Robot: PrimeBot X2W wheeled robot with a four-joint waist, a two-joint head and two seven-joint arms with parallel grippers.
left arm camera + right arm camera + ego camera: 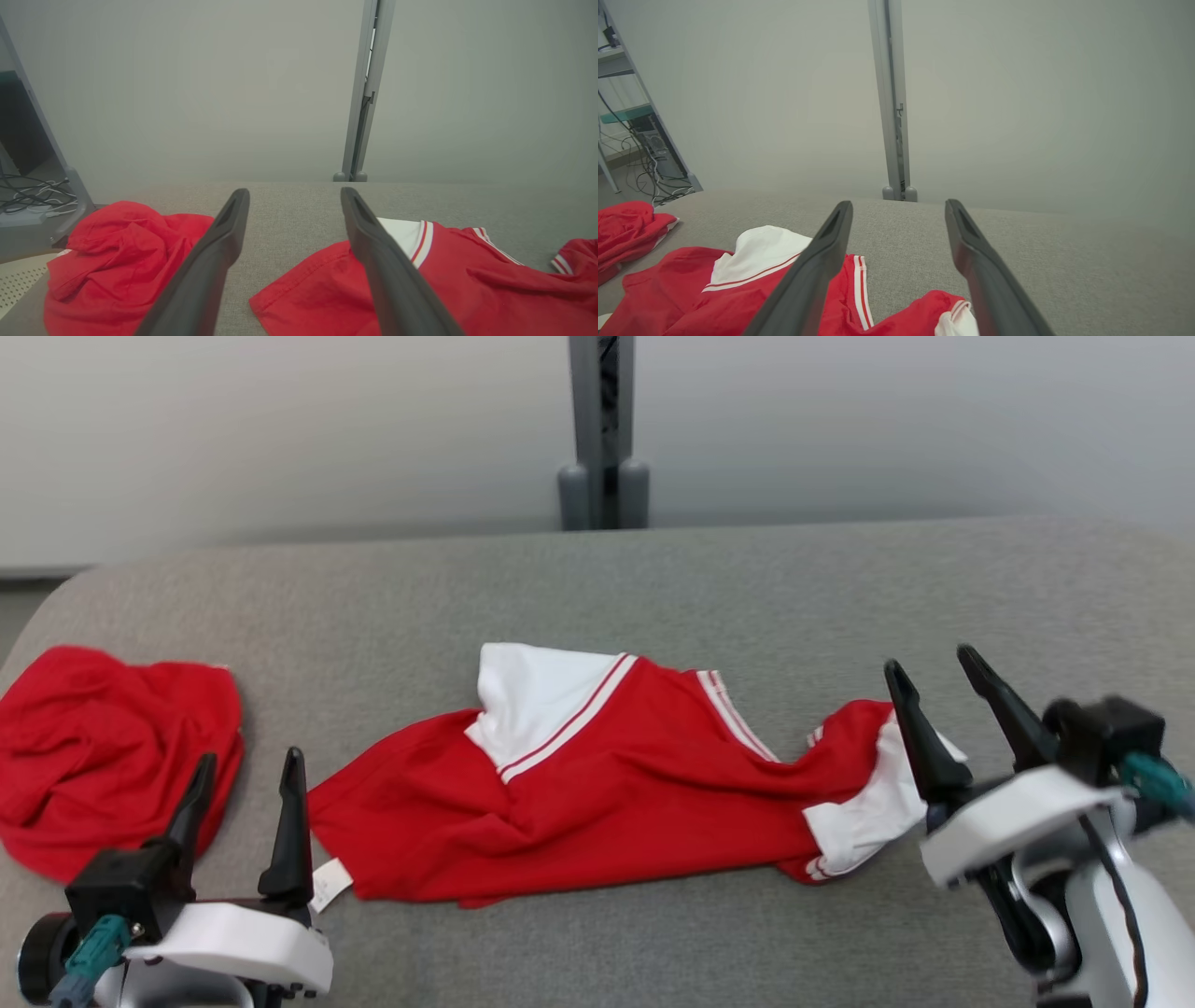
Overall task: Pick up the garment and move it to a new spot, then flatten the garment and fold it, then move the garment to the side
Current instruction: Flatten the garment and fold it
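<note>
- Head view: the garment point(597, 793), red w/ white sleeves and striped trim, is seen lying crumpled lengthwise at the middle of the grey cloth-covered table point(653, 588), neither flattened nor folded.
- A white label point(329, 885) is seen at its near-left corner.
- A 2nd red pile point(112, 756) is bunched at the table's left end, apart from the garment.
- The left gripper point(250, 758) is seen at lower left, fingers spread wide, nothing betw. them. It is placed betw. the red pile and the garment's left hem.
- The right gripper point(928, 659) is seen at lower right, fingers also spread, nothing held. Its inner finger is crossed over the white sleeve at the garment's right end; contact can't be told.
- A grey post point(603, 429) is stood behind the table's far edge, against a pale wall point(280, 429).
- Left wrist view: both dark fingers are shown wide apart w/ grey cloth betw. them. The red pile is seen past the one on the view's left, the garment's hem low betw. the two.
- Cables point(32, 191) are seen on the floor at far left.
- Right wrist view: the fingers are shown parted and empty. The garment's white sleeve and striped shoulder are seen below and left of them, a red-and-white cuff betw. their bases.
- The red pile is caught at the left edge.
</note>
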